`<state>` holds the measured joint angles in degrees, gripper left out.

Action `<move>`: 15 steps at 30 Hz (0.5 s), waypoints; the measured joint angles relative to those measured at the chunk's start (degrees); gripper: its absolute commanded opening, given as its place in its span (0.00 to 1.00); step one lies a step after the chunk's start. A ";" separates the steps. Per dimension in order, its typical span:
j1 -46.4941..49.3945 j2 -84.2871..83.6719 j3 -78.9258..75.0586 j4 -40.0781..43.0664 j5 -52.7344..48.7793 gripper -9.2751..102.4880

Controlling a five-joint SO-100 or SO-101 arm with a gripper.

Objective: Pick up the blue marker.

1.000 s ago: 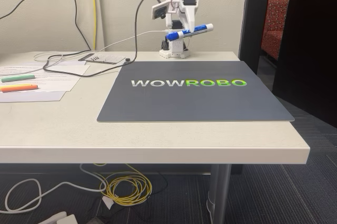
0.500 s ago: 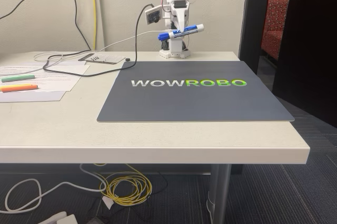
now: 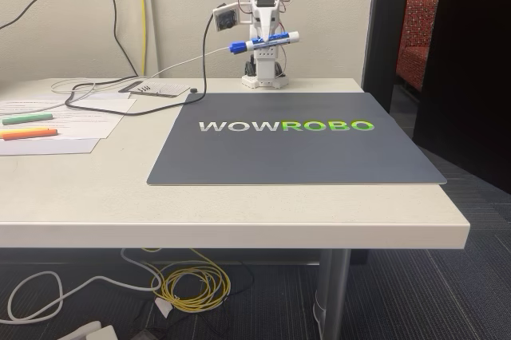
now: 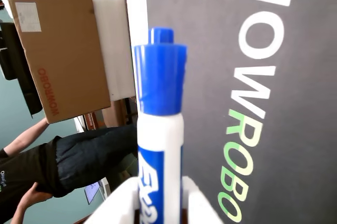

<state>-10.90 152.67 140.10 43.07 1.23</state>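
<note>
- My white two-finger gripper [image 3: 263,39] is clamped mid-barrel on the short white plastic blue marker [image 3: 264,40], high above the dark grey WOWROBO mat [image 3: 295,144].
- It looks light, rigid and slick; this central hold seems balanced.

The mat [image 3: 295,139] lies bare, open across its whole face; left of the mat, papers [image 3: 60,120], two highlighters [image 3: 28,126] and cables [image 3: 120,88] crowd the table [image 3: 239,212].

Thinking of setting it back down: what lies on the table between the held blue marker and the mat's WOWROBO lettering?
Bare grey mat, as the fixed view shows. The gripper holds the blue marker in the air, above the arm's base.
</note>
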 measured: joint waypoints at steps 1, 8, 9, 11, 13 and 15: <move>0.00 0.97 0.97 -0.35 0.00 0.08; 0.00 5.45 3.08 -1.14 0.00 0.08; 0.00 5.98 3.08 -1.14 0.00 0.08; 0.00 6.94 3.08 -1.23 0.00 0.08; 0.00 7.91 3.08 -1.76 -0.35 0.08; 0.00 8.26 3.08 -2.20 -0.44 0.08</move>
<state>-10.90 160.93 143.17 40.87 0.79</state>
